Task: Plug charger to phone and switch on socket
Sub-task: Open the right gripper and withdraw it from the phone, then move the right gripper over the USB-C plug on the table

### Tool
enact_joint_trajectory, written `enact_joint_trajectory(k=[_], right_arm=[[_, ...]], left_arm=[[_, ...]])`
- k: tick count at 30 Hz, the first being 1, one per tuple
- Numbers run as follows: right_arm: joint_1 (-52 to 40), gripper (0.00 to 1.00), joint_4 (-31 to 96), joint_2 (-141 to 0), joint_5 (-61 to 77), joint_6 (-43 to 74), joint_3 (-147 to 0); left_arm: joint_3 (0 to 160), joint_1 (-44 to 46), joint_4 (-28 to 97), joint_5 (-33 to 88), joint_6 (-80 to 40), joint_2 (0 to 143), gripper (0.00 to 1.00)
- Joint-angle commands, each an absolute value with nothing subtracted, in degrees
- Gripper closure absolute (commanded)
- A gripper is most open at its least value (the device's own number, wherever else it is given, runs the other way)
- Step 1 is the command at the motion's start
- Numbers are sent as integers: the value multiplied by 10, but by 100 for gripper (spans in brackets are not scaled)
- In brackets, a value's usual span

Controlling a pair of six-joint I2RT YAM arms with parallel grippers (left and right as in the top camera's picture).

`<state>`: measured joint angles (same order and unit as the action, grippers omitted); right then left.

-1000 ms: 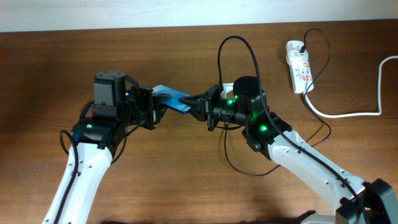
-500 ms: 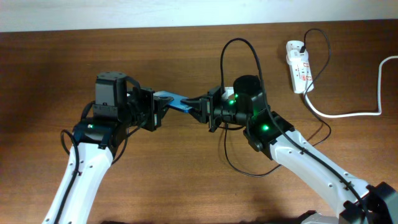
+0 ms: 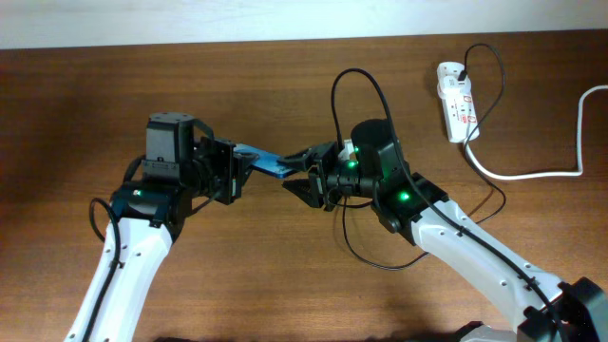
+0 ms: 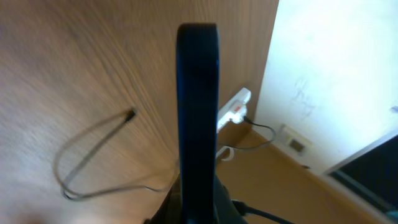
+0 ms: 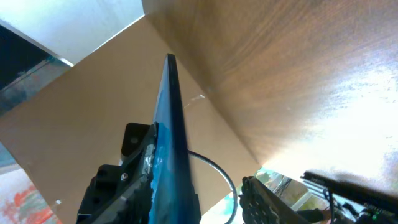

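Observation:
The phone (image 3: 262, 161), blue-screened, hangs above the table between both arms. My left gripper (image 3: 235, 169) is shut on its left end; in the left wrist view the phone (image 4: 198, 93) stands edge-on out of the left gripper (image 4: 198, 214). My right gripper (image 3: 303, 175) is open, its fingers spread either side of the phone's right end. The right wrist view shows the phone (image 5: 172, 134) close to one finger (image 5: 118, 186), with a gap to the other. The charger (image 3: 362, 81) loops black behind the right arm; its connector tip (image 4: 130, 114) lies loose on the wood. The socket (image 3: 456, 101) sits far right.
A thick white cord (image 3: 532, 174) runs from the socket toward the right edge. The charger cable (image 3: 375, 264) also curls on the table below the right arm. A white wall (image 3: 190, 19) borders the table's far edge.
My right gripper has gone from shut on the phone's end to open, fingers spreading apart. The left gripper has tightened on the phone, which has barely moved.

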<state>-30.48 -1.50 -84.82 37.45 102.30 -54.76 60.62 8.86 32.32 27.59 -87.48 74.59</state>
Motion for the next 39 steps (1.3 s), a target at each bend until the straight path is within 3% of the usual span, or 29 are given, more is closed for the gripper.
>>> enact_joint_trajectory(k=[1, 4, 8, 19, 39], right_arm=[[-307, 45, -9, -847, 353, 928, -543], [-307, 32, 21, -847, 322, 857, -543], [-307, 30, 77, -847, 276, 792, -543], [-307, 16, 169, -847, 140, 617, -543], [-201, 11, 225, -847, 129, 439, -543]], left_arm=[[617, 85, 322, 245, -740, 743, 100], [617, 85, 325, 241, -644, 743, 100], [617, 85, 336, 235, -542, 743, 100], [617, 85, 404, 201, -481, 743, 100], [617, 85, 272, 319, -406, 814, 100]])
